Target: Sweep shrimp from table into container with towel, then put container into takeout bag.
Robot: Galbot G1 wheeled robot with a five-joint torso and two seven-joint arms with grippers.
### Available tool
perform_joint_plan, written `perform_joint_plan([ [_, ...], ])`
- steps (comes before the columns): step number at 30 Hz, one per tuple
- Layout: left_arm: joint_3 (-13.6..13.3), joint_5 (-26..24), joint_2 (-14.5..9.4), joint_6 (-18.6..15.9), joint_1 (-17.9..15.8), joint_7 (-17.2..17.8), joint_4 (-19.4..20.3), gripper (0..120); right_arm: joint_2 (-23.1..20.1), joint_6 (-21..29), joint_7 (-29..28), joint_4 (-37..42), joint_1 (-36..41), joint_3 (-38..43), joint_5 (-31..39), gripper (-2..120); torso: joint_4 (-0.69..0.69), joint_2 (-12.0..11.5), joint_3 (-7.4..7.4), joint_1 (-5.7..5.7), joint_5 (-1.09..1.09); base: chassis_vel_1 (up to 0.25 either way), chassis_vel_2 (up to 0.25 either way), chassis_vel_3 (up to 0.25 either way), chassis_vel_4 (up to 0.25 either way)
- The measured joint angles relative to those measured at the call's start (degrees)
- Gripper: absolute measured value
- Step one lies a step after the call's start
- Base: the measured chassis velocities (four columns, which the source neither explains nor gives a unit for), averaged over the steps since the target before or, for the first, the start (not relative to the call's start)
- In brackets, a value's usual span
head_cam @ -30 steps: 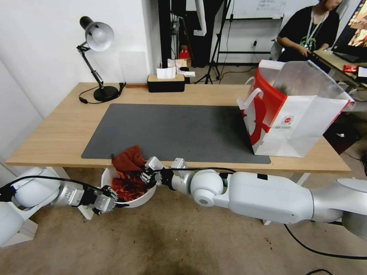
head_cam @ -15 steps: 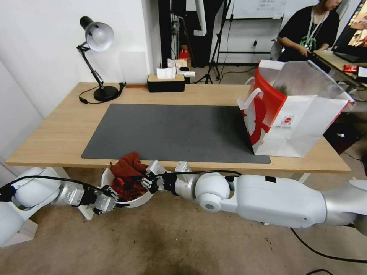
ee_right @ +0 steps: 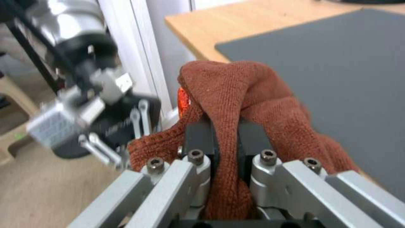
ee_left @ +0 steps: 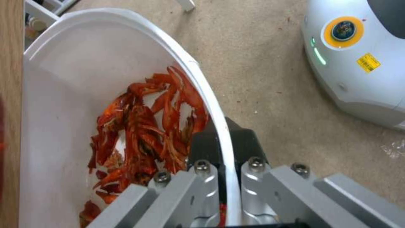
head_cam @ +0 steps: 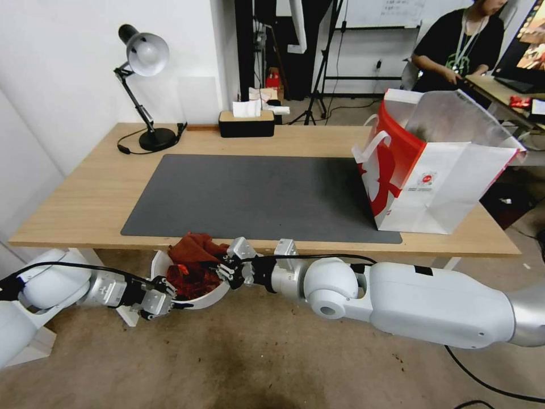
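Observation:
The white container [head_cam: 218, 291] hangs just below the table's [head_cam: 85, 199] front edge, tilted, with my left gripper [head_cam: 166, 297] shut on its rim. In the left wrist view the fingers [ee_left: 204, 144] pinch the container wall [ee_left: 71, 72], and red-orange shrimp [ee_left: 143, 133] lie heaped inside. The shrimp [head_cam: 190, 282] also show in the head view. My right gripper [head_cam: 227, 270] is shut on the rust-brown towel [head_cam: 194, 249], which bunches over the container at the table edge. The towel [ee_right: 240, 91] runs between the right gripper's [ee_right: 226, 139] pads. The takeout bag [head_cam: 434, 170] stands open on the table's right end.
A dark grey mat [head_cam: 255, 193] covers the table's middle. A desk lamp [head_cam: 145, 57] and a black tissue box [head_cam: 247, 124] stand along the far edge. White table legs [ee_right: 143, 63] are close behind the container. A cable [head_cam: 488, 375] lies on the floor.
The right gripper has lifted the towel a little over the container, shifting slightly right. The left gripper has kept the container in place.

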State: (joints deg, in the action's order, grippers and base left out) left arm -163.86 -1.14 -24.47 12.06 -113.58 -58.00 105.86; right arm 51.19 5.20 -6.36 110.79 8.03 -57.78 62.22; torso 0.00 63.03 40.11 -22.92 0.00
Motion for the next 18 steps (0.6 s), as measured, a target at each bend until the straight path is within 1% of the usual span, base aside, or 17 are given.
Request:
perform_joint_plan([
  [7,0.00,0.00,-0.01,-0.04,0.21,0.02,0.10,0,0.79,-1.34,0.21,-0.02,0.31,3.67,1.69,4,0.01,0.00,0.00,0.00,-0.01,0.000,0.000,0.000,0.000],
  [11,0.03,0.00,-0.01,-0.05,0.29,0.03,0.18,0,0.93,-1.78,0.37,-0.03,1.00,7.20,2.56,4,0.00,0.00,0.00,0.00,-0.01,0.000,0.000,0.000,0.000],
  [17,0.04,0.09,-0.24,-0.06,0.69,0.03,0.19,0,0.30,-1.99,0.37,-0.71,2.10,11.62,2.81,4,0.00,0.00,0.00,0.00,-0.01,0.000,0.000,0.000,0.000],
  [18,0.04,0.14,-0.34,-0.06,0.84,0.04,0.22,0,-0.03,-2.01,0.32,-1.07,2.73,13.71,2.82,4,0.00,0.00,0.00,0.00,0.00,0.000,0.000,0.000,0.000],
])
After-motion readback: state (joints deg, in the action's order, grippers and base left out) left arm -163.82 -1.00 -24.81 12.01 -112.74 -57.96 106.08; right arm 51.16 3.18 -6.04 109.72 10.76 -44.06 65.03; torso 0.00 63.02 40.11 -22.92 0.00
